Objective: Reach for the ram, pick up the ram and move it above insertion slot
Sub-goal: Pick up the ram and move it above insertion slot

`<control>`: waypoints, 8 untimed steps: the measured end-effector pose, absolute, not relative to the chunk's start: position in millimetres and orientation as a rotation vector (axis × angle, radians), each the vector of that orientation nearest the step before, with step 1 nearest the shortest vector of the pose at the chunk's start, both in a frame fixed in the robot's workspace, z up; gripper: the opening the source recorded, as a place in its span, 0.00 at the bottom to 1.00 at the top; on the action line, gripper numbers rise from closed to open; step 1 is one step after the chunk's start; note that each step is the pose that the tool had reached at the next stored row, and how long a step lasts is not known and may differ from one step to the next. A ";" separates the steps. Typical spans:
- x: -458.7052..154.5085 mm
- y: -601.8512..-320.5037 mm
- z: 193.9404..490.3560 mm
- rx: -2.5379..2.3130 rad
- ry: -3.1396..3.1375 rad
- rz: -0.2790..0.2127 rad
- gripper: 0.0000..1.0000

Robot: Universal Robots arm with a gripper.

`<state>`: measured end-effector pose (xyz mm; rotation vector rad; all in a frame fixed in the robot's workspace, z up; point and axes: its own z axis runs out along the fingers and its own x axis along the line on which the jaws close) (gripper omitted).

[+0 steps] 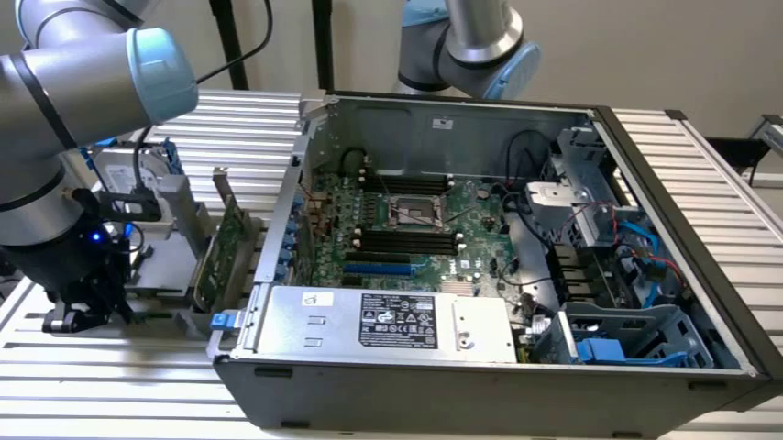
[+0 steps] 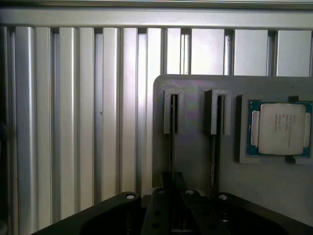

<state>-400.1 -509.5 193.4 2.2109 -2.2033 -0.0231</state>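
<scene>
My claw (image 2: 172, 191) hangs low over the gray holder (image 2: 195, 196), and it is shut, though I cannot tell whether it grips anything. Right under it lies the ram (image 2: 172, 147), edge-on as a thin dark line in one of two parallel slots. Its long axis runs along the slot, matching the table's slats (image 2: 73, 122). A second thin strip (image 2: 215, 152) fills the other slot. Just beside them one processor (image 2: 281, 128) sits in its recess, its print too small to read. Farther off, one green expansion card (image 1: 220, 257) stands upright beside the open computer case (image 1: 490, 385). The case's power supply label (image 1: 404, 323) is unreadable. Beyond rises a second arm (image 1: 471, 46).
</scene>
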 end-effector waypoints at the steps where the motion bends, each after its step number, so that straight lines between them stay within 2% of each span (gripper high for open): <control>1: -399.8 -509.5 193.5 2.211 -2.203 -0.024 0.14; 8: -397.8 -509.6 202.6 2.205 -2.197 -0.037 0.14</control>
